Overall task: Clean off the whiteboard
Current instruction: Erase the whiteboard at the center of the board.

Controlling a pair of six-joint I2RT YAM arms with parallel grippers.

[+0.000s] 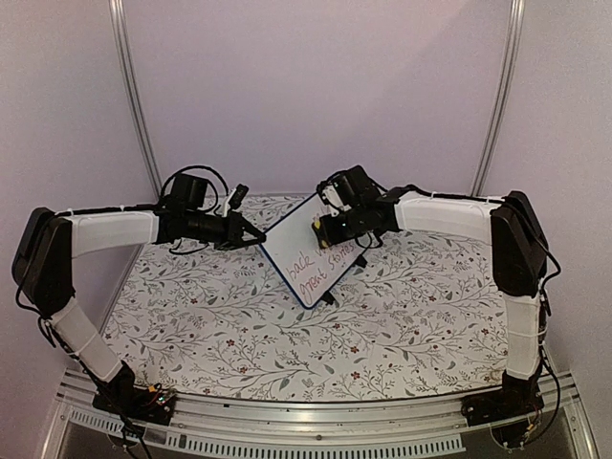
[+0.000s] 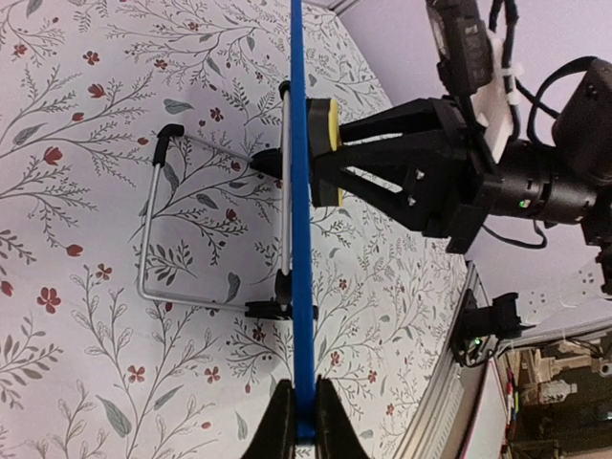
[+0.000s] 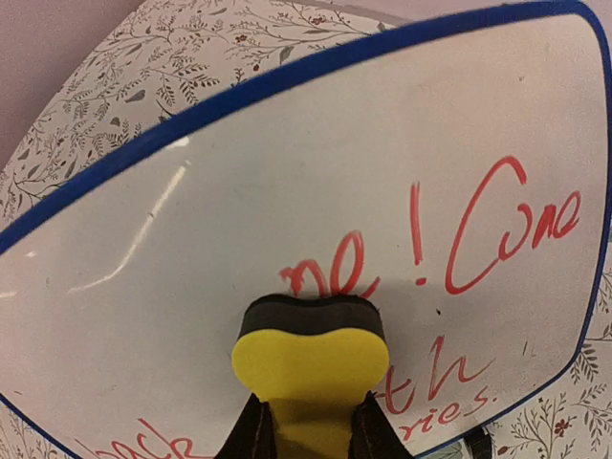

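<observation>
While the small rectangular whiteboard [image 1: 308, 260] with a thin blue frame and rounded corners stands upright near the middle of the table [image 1: 239, 335], which carries a white cloth printed with grey leaves and small red flowers, both arms engage it from opposite sides. The left arm [image 1: 105, 232] reaches in from the left, and the left jaws are clenched on the blue frame at the board's left edge; the left wrist view shows the whiteboard [image 2: 298, 239] edge-on between the two dark fingers. A bent silver wire stand [image 2: 153, 220] with black end caps props the board from behind and rests on the cloth. The right arm [image 1: 449, 212] reaches in from the right, and the right jaws are grasping a small yellow sponge eraser [image 3: 311, 368] with a dark felt face. That felt face is pressed flat against the writing surface of the whiteboard [image 3: 335, 191], at the left end of the upper line of red handwriting [image 3: 497, 220]. Red handwriting occupies the lower half of the surface in the top view; the upper half is plain white.
</observation>
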